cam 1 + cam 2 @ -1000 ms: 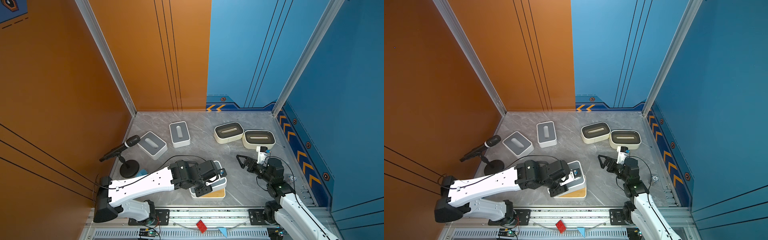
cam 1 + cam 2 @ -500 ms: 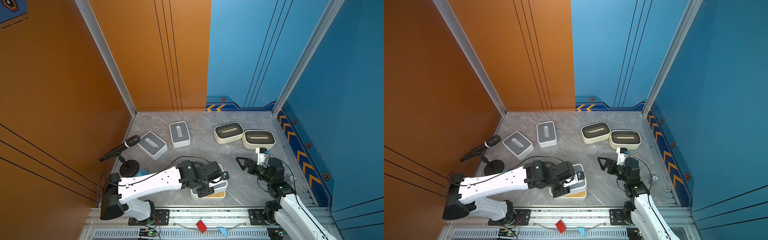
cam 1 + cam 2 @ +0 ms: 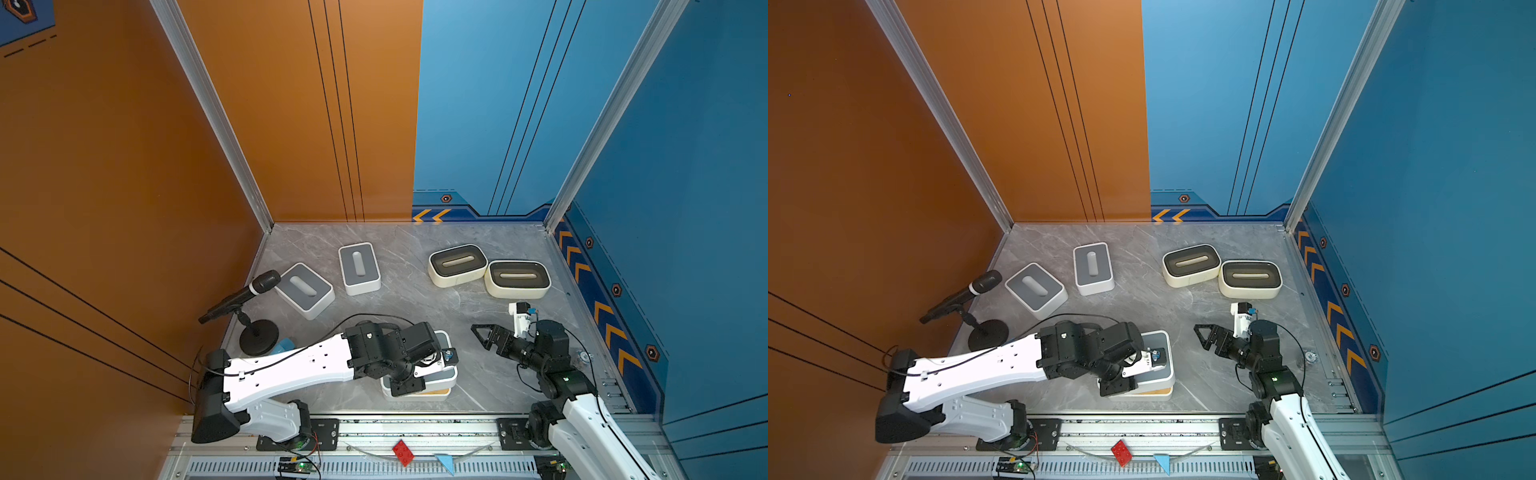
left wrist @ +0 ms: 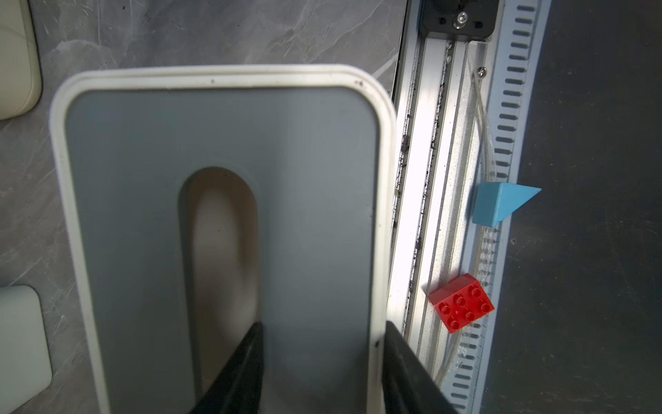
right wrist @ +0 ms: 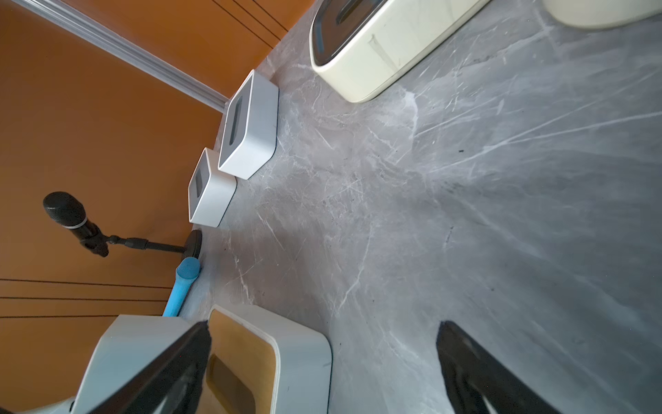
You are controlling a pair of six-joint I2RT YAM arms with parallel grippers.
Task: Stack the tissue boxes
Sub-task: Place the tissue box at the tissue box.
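I see a marbled table (image 3: 415, 307) enclosed by an orange wall (image 3: 291, 104) and blue wall (image 3: 498, 104). My left fingers (image 4: 240, 372) clench a grey box (image 4: 222, 136); right fingers (image 3: 483, 333) hang released.

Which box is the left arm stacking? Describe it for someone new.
Start at the metal rail along the front edge of the table. Just behind it, the left gripper clamps a white tissue box with a grey lid. Unlike the two other grey-lidded boxes further back, it sits over a bamboo-topped box.
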